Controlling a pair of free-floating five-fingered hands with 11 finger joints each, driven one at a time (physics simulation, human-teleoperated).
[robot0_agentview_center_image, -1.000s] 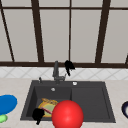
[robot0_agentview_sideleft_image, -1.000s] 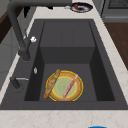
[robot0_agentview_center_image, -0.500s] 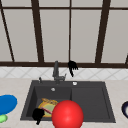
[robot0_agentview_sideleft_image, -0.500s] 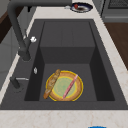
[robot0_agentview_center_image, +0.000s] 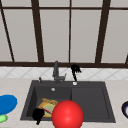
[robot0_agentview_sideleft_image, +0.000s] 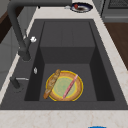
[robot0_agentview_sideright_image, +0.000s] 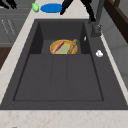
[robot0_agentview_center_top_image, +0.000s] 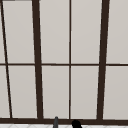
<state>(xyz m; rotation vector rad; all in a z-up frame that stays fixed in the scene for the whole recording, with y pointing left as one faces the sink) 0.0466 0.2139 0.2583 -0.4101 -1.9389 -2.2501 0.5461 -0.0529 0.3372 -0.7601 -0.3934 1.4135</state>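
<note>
Our right hand (robot0_agentview_center_image: 75, 69) hangs behind the sink (robot0_agentview_center_image: 90, 100), just right of the tap (robot0_agentview_center_image: 56, 71); we cannot tell how its fingers stand. Our left hand (robot0_agentview_center_image: 38, 114), fingers curled on nothing, hovers at the sink's front edge, the plate (robot0_agentview_center_image: 47, 107) beside it and a red ball (robot0_agentview_center_image: 67, 114) to its right.

We see a red ball (robot0_agentview_center_image: 67, 115), a blue plate (robot0_agentview_center_image: 7, 103), a yellow-rimmed green dish (robot0_agentview_sideleft_image: 64, 85) and a dark grey sink (robot0_agentview_sideleft_image: 100, 82).
</note>
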